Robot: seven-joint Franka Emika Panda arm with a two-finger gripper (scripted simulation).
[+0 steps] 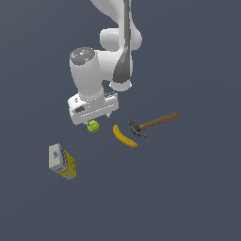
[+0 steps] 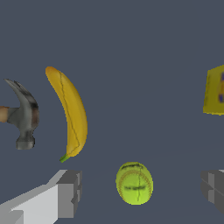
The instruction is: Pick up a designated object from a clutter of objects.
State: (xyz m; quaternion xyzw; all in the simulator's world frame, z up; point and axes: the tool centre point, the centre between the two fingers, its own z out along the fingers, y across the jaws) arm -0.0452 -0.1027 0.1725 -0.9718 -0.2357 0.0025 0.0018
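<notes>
Hovering over bare dark-grey surface (image 1: pixel 188 197), the end effector (image 2: pixel 140 192) gapes wide around the ball (image 2: pixel 134 183).

Arm bent downward, gripper (image 2: pixel 140 190) spread wide.

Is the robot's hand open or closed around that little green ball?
Open: in the wrist view the hand has one finger either side of the ball, neither touching it.

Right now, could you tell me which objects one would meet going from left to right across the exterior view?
yellow box → yellow-green ball, just below the gripper → banana → hammer, its dark head towards the banana and its wooden handle running on to the exterior view's right.
</notes>
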